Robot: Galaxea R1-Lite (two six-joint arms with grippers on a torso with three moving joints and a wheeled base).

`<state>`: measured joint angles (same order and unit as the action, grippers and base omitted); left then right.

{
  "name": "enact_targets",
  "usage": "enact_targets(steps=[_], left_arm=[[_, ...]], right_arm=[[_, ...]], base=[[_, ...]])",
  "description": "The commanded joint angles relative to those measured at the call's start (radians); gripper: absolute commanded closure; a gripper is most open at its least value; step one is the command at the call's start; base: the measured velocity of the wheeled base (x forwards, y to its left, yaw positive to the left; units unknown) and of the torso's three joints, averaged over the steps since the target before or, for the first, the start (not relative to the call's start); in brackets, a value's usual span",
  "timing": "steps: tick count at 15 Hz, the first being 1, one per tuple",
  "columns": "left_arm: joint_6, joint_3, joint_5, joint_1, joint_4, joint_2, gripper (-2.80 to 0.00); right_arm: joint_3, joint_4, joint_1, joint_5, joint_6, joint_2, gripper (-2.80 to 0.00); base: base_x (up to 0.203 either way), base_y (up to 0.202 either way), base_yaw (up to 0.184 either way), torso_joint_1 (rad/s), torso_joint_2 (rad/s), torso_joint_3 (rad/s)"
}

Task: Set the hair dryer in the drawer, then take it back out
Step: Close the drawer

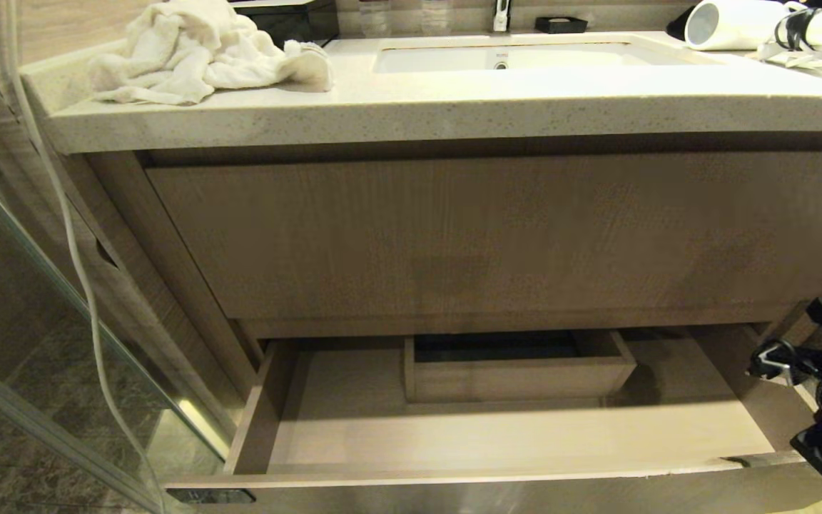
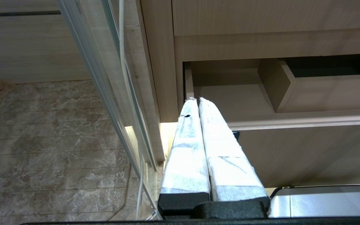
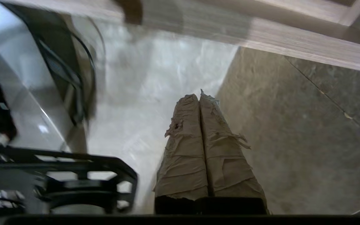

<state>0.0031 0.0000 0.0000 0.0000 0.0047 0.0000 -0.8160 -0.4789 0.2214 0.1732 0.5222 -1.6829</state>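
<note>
While the pale wood-grain drawer (image 1: 354, 428) stands open, the white, fat-barrelled hair dryer (image 1: 732, 25) lies on the speckled counter (image 1: 454, 107), far right. Both tape-wrapped end effectors, left (image 2: 197, 100) and right (image 3: 198, 95), are pinched together, empty.

Before me runs a pale speckled stone worktop (image 1: 454, 107) with a white sink basin (image 1: 511, 58) sunk into its middle. On its left end lies a crumpled cream towel (image 1: 197, 53), with a dark box (image 1: 297, 18) just behind it. At the far right end rests the white hair dryer (image 1: 732, 25) on its side, its bundled cord held by a black strap (image 1: 796, 30) just beside the barrel. A small black dish (image 1: 561, 25) sits behind the basin near the tap (image 1: 501, 16). Below, the drawer (image 1: 496, 475) stands pulled out, its pale wood floor bare around a boxed cut-out (image 1: 518, 371) at the back. Marbled floor tiles (image 2: 52, 140) spread under the cabinet.
</note>
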Motion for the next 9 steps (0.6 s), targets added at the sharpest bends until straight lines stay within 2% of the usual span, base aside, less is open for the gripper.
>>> enact_targets(steps=[1,3,5,9], left_arm=[[0.000,0.002,0.000,0.000,0.000,0.002,0.00],[0.000,0.002,0.000,0.000,0.000,0.002,0.00],[0.000,0.002,0.000,0.000,0.000,0.002,0.00],[0.000,0.002,0.000,0.000,0.000,0.002,0.00]], right_arm=[[-0.004,0.002,0.016,0.000,0.014,-0.093,0.00],[-0.008,-0.005,0.024,0.002,0.026,-0.132,0.00],[-0.001,-0.009,0.024,0.004,0.080,-0.163,0.00],[-0.038,0.023,0.025,-0.001,0.091,-0.231,0.00]], base=[[0.000,0.000,0.000,0.000,0.00,0.000],[0.000,0.000,0.000,0.000,0.00,0.000],[0.000,0.000,0.000,0.000,0.00,0.000],[0.000,0.000,0.000,0.000,0.00,0.000]])
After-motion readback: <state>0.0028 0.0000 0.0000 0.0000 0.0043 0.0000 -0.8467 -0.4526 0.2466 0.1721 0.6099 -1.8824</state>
